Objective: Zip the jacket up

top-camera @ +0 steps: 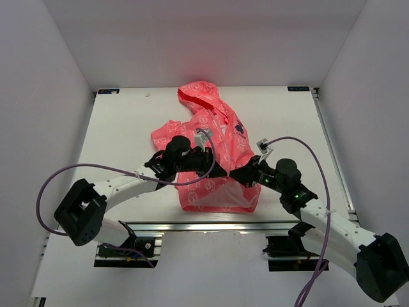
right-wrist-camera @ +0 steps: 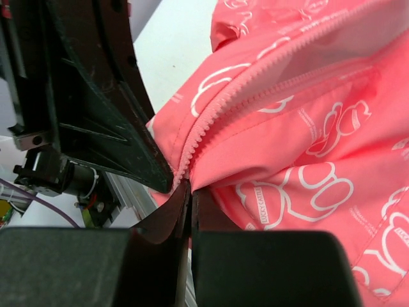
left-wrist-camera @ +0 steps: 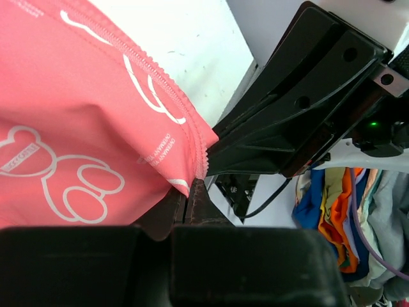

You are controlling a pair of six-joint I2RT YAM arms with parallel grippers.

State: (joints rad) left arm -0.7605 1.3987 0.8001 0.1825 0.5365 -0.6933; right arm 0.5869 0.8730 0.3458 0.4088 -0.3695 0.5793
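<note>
One jacket (top-camera: 217,147) is lying mid-bench (top-camera: 128,115), hood toward the far edge, hem toward the near edge. I am bending my left arm (top-camera: 124,184) and right arm (top-camera: 323,217) inward from the near edge, meeting above the hem. My left gripper (left-wrist-camera: 192,192) is pinching the jacket's front edge, fingers fully closed. My right gripper (right-wrist-camera: 185,192) is clamping tight on the bottom of its single zipper (right-wrist-camera: 255,83).

We see the jacket (top-camera: 220,137) in coral pink, printed with white outlined bears (left-wrist-camera: 70,176) and small white lettering (right-wrist-camera: 267,208); its chest logo (top-camera: 239,128) is dark blue and its zipper teeth (right-wrist-camera: 255,77) pink. The left hand (top-camera: 220,171) and right hand (top-camera: 238,174) are black, on white arms (top-camera: 128,184) with purple cables (top-camera: 291,137). The worktop (top-camera: 128,121) is white.
</note>
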